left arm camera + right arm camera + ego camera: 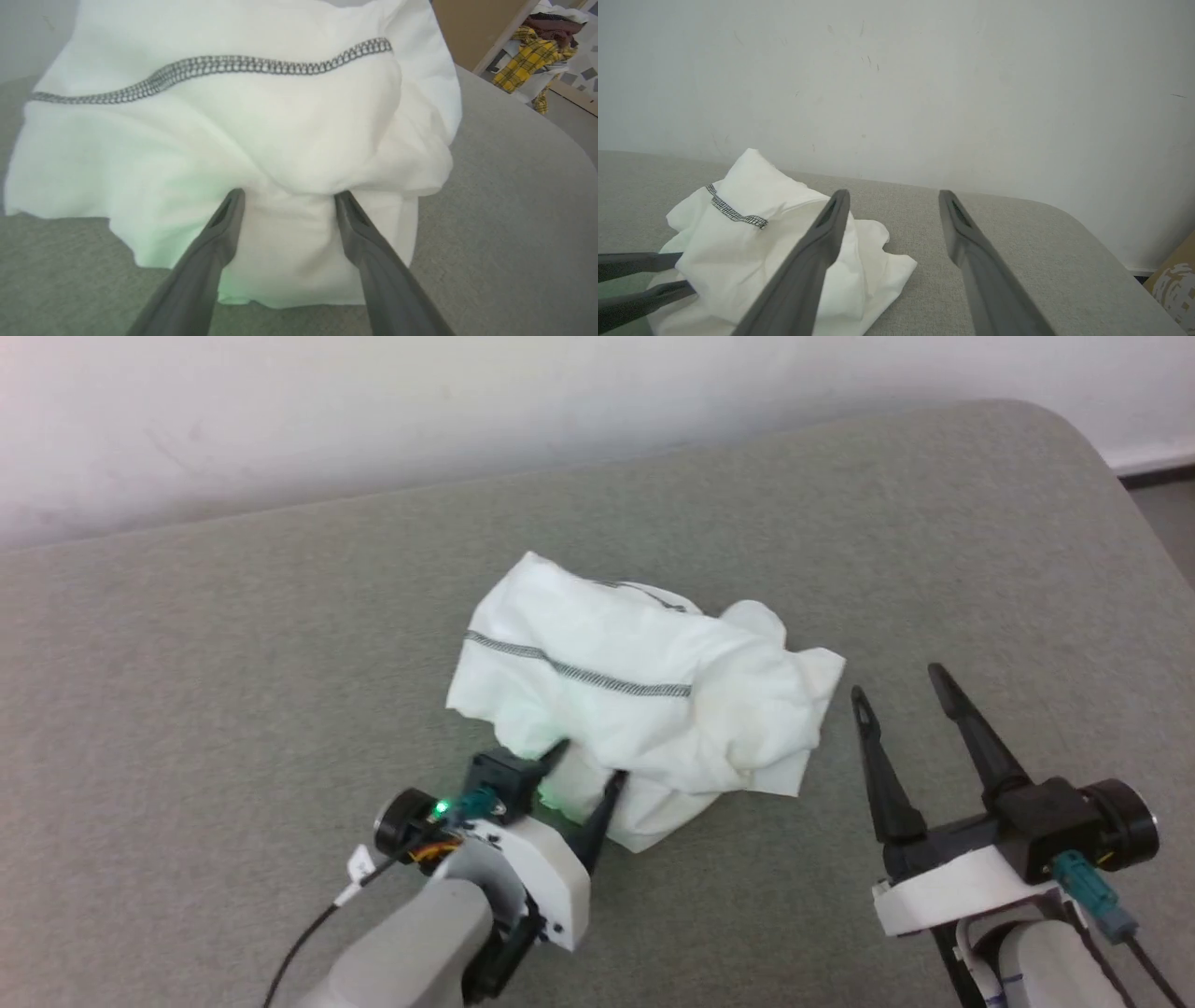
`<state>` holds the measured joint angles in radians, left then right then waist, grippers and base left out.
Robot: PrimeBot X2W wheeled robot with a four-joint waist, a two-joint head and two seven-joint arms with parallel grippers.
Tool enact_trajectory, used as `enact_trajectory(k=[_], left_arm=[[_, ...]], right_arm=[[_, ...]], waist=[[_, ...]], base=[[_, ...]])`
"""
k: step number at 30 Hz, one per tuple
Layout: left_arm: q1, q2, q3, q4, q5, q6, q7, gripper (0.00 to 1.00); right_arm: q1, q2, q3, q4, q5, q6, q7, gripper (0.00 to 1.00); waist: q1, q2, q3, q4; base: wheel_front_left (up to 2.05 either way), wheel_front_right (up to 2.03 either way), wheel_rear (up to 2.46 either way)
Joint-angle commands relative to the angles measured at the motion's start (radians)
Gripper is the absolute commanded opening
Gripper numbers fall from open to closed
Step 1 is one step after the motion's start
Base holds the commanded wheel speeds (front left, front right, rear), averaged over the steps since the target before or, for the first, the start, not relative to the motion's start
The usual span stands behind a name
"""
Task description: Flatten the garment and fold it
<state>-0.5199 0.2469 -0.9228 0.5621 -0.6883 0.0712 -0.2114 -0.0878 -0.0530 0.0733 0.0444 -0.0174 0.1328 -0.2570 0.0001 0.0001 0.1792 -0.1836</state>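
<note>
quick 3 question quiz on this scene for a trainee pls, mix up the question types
1. Fill in: the right claw has its jaws ____.
2. Which claw has its tips at the shirt?
A. left claw
B. right claw
C. both
3. True or false: the shirt lies flat and spread out.

Key
1. open
2. A
3. False. It is a crumpled heap.

Left gripper (588,767) and right gripper (896,686) both point forward, fingers spread apart.
</note>
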Motion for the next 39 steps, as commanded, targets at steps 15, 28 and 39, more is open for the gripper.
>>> enact_trajectory(k=[15, 28, 39], left_arm=[[0.241, 0.156, 0.431, -0.447, 0.173, 0.098, -0.050, 1.00], [0.566, 0.050, 0.651, -0.586, 0.360, 0.071, -0.050, 1.00], [0.581, -0.045, 0.720, -0.582, 0.465, -0.029, -0.050, 1.00]], right_arm=[[0.127, 0.003, -0.031, 0.058, -0.029, -0.002, -0.005, 1.00], [0.175, 0.003, -0.017, 0.071, -0.008, -0.002, -0.005, 1.00], [0.174, 0.003, -0.049, 0.090, 0.000, -0.002, 0.048, 1.00]], waist=[[-0.0001, -0.0001, -0.163, 0.198], [-0.0001, -0.0001, -0.184, 0.224], [-0.0001, -0.0001, -0.167, 0.236]], base=[[0.00, 0.00, 0.00], [0.00, 0.00, 0.00], [0.00, 0.00, 0.00]])
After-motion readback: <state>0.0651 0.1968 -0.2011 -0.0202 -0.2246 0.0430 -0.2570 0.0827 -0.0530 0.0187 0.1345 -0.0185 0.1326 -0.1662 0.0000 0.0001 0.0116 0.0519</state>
